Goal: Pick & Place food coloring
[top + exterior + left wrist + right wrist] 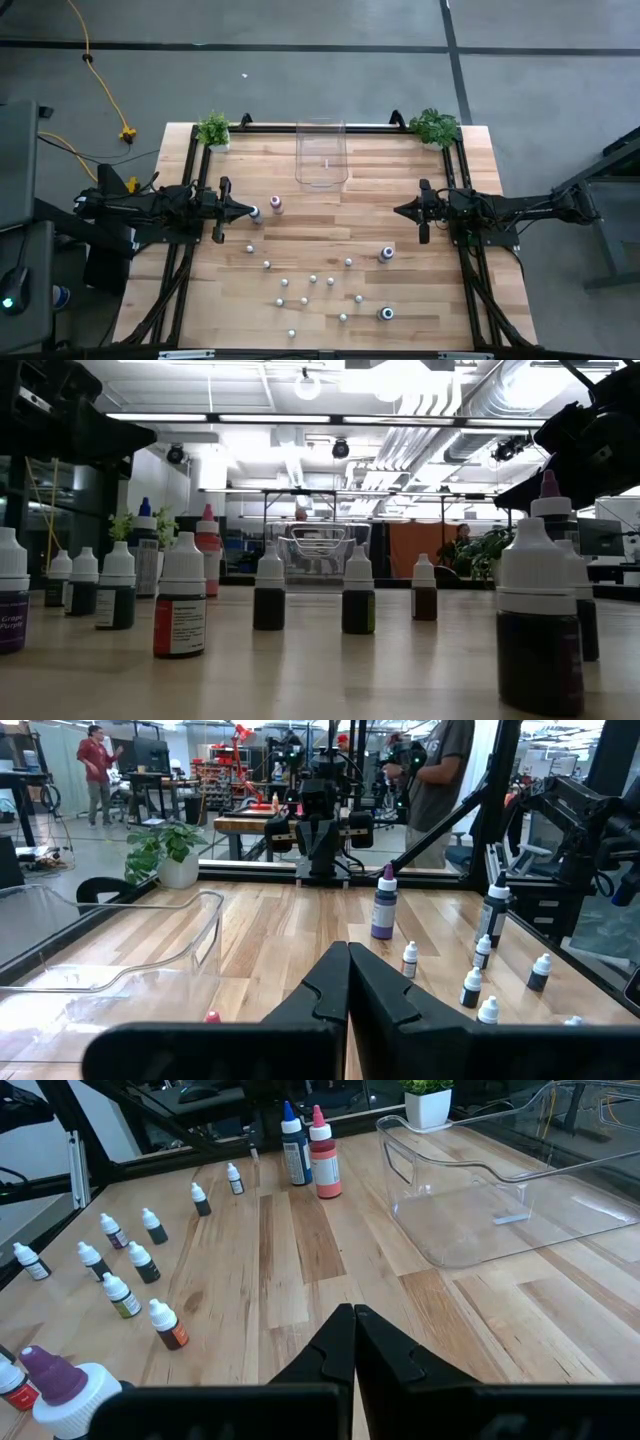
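Behind your table the workshop stretches out under ceiling pipes, and in the left wrist view you can see a person in a red top (pixel 97 760) far back and another in a grey shirt (pixel 440 780) by the frame. Your left gripper (pixel 248 210) hangs over the table's left side with its fingers pressed together and nothing between them; just past its tip stand two bigger bottles, a blue-capped one (pixel 256 214) and a pink one (pixel 277 205). Your right gripper (pixel 400 210) faces it from the right side, likewise closed and empty. Between the two arms, at the far edge, lies the clear plastic bin (pixel 321 155), with a small potted plant at each far corner, one left (pixel 213 130) and one right (pixel 434 127). Nothing sits in the bin. Your food coloring (pixel 312 279) is scattered over the near half of the wooden table (pixel 470 170), standing upright and apart from one another: tiny dark bottles with white caps, plus a larger purple-tipped one (pixel 386 254) toward the right arm and another larger one (pixel 387 314) near the front edge. In the low view, the nearest left bottle (pixel 12 605) reads "Grape Purple"; the red-labelled bottle (pixel 181 610) carries small print you cannot read.
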Controlling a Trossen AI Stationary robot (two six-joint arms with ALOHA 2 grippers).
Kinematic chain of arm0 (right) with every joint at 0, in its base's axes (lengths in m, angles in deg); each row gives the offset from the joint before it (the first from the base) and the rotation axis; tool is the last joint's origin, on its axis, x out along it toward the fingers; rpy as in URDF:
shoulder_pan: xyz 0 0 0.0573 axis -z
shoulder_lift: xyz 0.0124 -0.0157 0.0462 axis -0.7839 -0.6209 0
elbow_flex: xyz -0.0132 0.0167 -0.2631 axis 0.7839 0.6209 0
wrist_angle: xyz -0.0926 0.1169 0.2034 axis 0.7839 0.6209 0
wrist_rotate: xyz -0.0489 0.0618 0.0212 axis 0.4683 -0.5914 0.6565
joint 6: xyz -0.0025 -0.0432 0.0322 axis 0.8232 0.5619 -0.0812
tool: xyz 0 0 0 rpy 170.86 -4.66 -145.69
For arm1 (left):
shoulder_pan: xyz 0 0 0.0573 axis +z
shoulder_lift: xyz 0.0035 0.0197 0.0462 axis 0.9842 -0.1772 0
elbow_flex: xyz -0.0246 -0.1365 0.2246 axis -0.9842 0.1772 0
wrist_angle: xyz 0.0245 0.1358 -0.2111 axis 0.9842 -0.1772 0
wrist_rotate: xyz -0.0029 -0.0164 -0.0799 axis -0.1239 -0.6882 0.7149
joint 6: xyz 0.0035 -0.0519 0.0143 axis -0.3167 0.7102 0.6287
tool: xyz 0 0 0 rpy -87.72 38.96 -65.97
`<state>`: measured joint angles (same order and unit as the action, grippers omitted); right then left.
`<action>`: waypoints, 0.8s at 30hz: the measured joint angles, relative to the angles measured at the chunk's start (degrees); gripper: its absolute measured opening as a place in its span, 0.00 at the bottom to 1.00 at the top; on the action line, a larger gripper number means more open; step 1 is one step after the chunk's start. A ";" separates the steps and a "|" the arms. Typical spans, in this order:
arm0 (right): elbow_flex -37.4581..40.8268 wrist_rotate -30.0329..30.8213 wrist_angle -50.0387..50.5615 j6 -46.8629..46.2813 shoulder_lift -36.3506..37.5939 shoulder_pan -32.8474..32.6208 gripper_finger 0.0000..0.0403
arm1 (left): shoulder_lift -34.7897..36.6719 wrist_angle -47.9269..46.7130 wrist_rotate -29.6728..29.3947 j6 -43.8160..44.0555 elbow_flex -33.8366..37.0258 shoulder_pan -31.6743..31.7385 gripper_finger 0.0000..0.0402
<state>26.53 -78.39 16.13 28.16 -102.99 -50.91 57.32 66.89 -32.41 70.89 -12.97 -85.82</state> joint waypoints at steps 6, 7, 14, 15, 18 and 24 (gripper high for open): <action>0.01 0.00 -0.01 0.00 -0.01 0.00 0.00 | 0.01 0.02 -0.01 0.00 0.00 0.00 0.00; 0.01 0.00 -0.01 0.00 -0.01 0.00 0.00 | 0.02 0.02 -0.01 0.00 0.00 0.01 0.00; -0.01 0.00 -0.01 0.00 0.00 0.01 0.00 | 0.02 0.02 0.00 0.00 0.00 -0.01 0.00; 0.01 0.00 -0.01 0.00 -0.01 0.00 0.00 | 0.00 0.02 0.00 0.00 0.00 0.01 0.00; 0.00 0.00 0.00 0.00 -0.01 0.00 0.00 | 0.02 0.11 0.00 0.00 0.00 -0.01 0.00; 0.00 0.00 -0.01 0.00 0.00 0.01 0.00 | 0.02 0.71 -1.40 0.00 0.00 -0.01 0.00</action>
<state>26.52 -78.39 16.12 28.16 -102.98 -50.90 57.33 67.61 -33.80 70.89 -12.97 -85.83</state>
